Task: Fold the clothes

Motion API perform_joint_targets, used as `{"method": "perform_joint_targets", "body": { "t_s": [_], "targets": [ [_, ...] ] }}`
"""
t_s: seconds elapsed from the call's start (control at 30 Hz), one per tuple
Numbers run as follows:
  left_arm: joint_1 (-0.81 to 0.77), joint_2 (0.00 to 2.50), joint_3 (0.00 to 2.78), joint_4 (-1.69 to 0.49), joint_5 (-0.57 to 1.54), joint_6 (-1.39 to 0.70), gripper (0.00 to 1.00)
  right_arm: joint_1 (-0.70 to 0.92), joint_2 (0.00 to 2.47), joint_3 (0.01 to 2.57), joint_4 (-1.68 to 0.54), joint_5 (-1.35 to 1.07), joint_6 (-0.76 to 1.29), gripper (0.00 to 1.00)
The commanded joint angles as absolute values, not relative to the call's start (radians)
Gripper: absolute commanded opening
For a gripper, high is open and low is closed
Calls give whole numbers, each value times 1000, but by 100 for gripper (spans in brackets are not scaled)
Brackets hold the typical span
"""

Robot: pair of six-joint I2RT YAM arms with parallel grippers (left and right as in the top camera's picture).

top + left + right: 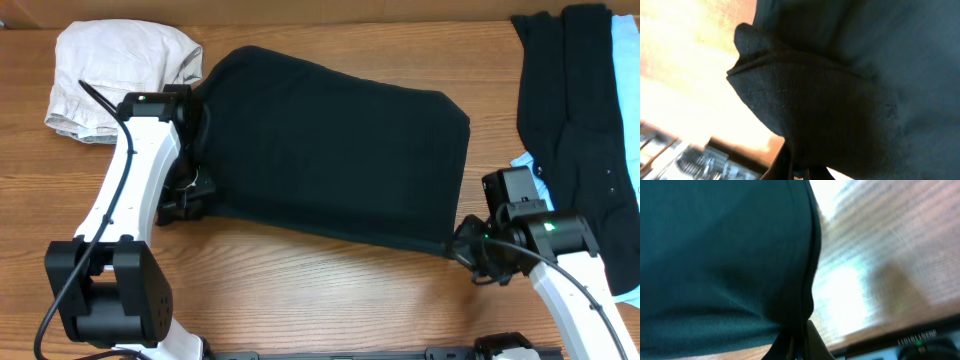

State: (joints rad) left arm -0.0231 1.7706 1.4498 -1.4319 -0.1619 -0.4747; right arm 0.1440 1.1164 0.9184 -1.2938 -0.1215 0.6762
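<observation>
A large black garment (330, 150) lies spread across the middle of the table. My left gripper (196, 195) is shut on its near left corner; the left wrist view shows the hemmed black fabric (830, 100) bunched into the jaws (797, 172). My right gripper (462, 246) is shut on the near right corner; the right wrist view shows the black cloth's edge (740, 255) running down into the jaws (795, 345). Both corners are held well above the wood.
A pale beige garment (115, 70) lies crumpled at the far left. At the far right lies a pile of black clothes (580, 130) over a light-blue one (625, 60). Bare wooden table (330, 290) lies in front of the garment.
</observation>
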Motion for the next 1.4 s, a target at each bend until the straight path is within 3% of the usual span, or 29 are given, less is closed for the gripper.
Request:
{"method": "perform_joint_targets", "body": {
  "t_s": [0.0,0.47,0.87,1.37],
  "targets": [
    [-27,1778,1466,-1336,-203,-502,4,135,1184,945,-1214,-67,649,4],
    [-27,1779,1466,-1003,-210,-502,4,135,1344,945,-908,64,620,4],
    [-77,1805,1441,-805,-210,-501,4,135,1425,944,-791,139,620,4],
    [-105,1977,1441,-755,-252,-502,4,135,1483,944,-699,183,567,4]
  ]
}}
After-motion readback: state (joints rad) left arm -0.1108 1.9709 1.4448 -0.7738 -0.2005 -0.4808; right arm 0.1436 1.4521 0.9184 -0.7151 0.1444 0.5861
